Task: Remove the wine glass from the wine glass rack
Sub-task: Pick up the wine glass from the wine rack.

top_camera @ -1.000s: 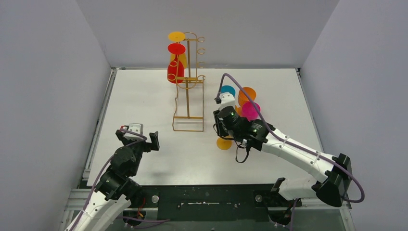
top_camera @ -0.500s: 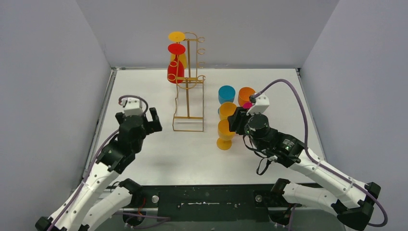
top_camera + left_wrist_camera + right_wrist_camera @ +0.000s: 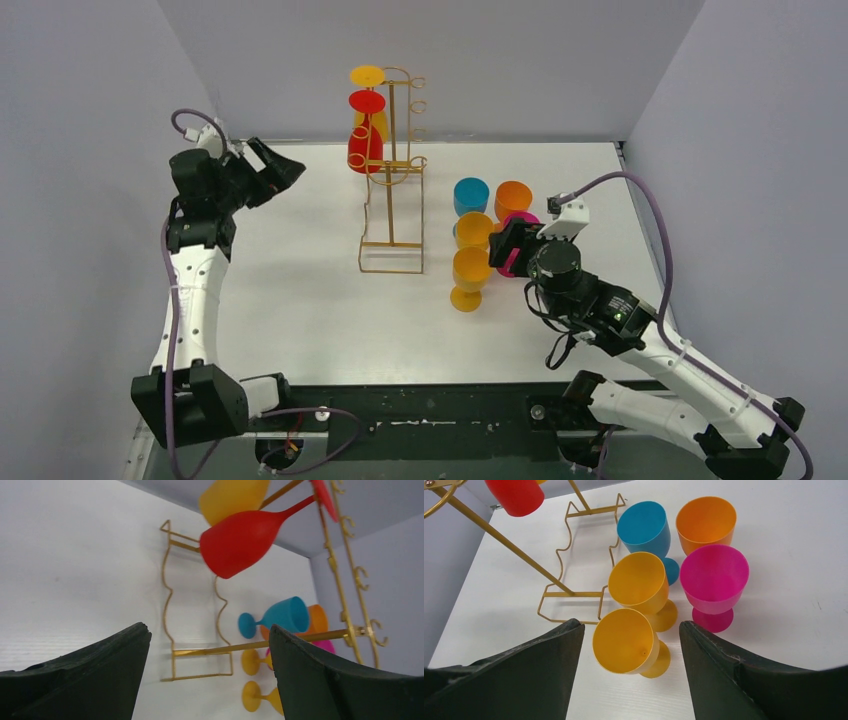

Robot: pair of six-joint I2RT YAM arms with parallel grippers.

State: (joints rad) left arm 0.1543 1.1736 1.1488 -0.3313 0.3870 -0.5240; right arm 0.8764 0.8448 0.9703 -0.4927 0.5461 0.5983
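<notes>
**Top view.** A thin gold wire rack (image 3: 392, 163) is noted upright toward the back of the white tabletop (image 3: 300, 300). A red plastic wine glass (image 3: 364, 145) is hung upside down on the rack's left side. A yellow plastic wine glass (image 3: 367, 75) is hung just above and behind it. A cluster of five plastic stemmed glasses (image 3: 473, 232) (blue, orange, magenta, two yellow-orange) is stood right of the rack. The left fingers (image 3: 280, 166) are held raised, left of the rack and well apart from it. The right fingers (image 3: 505, 245) are placed at the cluster.

**Left wrist view.** The left fingers are spread wide and empty. The red glass is framed above them, untouched.

**Right wrist view.** The right fingers are parted and nothing is gripped. The nearest yellow-orange glass (image 3: 626, 640) is stood between them, apart from both.

**Risks, as judged.** The light rack could be tipped or dragged if the red glass is pulled sideways instead of slid out of its loop. The yellow hung glass could be knocked loose. The cluster could be clipped when the right arm is moved.
</notes>
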